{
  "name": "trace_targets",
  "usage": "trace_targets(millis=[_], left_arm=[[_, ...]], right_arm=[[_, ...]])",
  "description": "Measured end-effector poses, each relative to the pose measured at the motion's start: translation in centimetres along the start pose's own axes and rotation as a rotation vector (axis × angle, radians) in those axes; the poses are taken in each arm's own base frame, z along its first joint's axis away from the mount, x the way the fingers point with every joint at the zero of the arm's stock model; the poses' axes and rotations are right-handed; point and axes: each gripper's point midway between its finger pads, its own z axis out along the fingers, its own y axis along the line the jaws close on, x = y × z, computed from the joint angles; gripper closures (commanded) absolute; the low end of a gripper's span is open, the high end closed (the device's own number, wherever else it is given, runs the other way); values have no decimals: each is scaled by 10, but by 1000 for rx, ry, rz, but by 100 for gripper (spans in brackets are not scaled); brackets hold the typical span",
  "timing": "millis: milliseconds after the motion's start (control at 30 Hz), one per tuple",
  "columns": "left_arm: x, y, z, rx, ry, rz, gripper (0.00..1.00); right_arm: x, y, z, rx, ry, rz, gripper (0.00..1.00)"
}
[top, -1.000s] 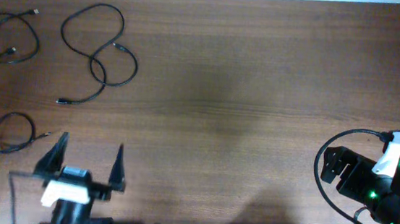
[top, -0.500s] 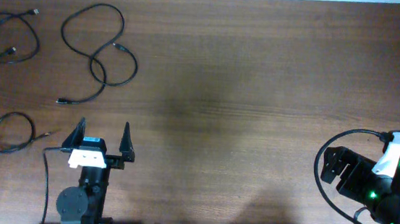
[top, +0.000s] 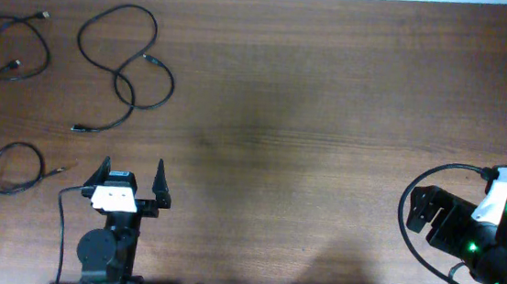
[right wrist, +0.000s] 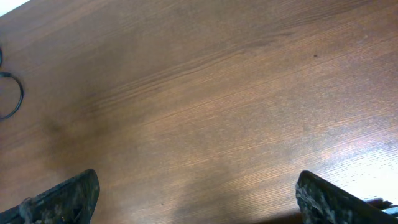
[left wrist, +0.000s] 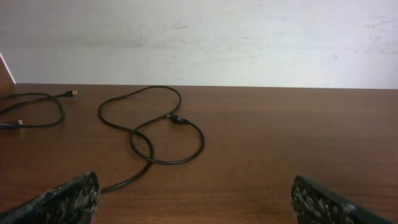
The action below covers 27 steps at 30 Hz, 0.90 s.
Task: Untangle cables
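Observation:
Three black cables lie apart on the left of the wooden table. One loop [top: 44,50] is at the far left back, a figure-eight one [top: 123,80] is beside it, and a small loop [top: 16,144] is at the left front. My left gripper [top: 131,170] is open and empty, right of the small loop and in front of the figure-eight cable. The left wrist view shows the figure-eight cable [left wrist: 140,129] ahead of the open fingers [left wrist: 196,199] and the far loop [left wrist: 61,111] at the left. My right gripper [right wrist: 199,196] is open and empty over bare wood.
The right arm [top: 476,226] sits at the table's right front corner with its own thick black wire looped beside it. A white wall [left wrist: 249,37] rises behind the table's back edge. A bit of cable [right wrist: 20,93] shows at the right wrist view's left edge.
My left arm has swung right, away from the small front loop, and squared up facing the back of the table. The cables and the right arm have not moved.

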Motion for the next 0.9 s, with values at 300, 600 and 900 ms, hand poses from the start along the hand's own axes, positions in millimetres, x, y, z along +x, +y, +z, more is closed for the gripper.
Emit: trace_targets(millis=[300, 600, 900], left_arm=[[0, 0, 0, 0, 0, 0, 1], [0, 0, 0, 0, 0, 0, 1], [0, 1, 0, -4, 1, -3, 1]], right_arm=[[1, 3, 0, -10, 4, -13, 2], [-24, 10, -45, -163, -469, -47, 2], [-17, 1, 78, -284, -808, -58, 2]])
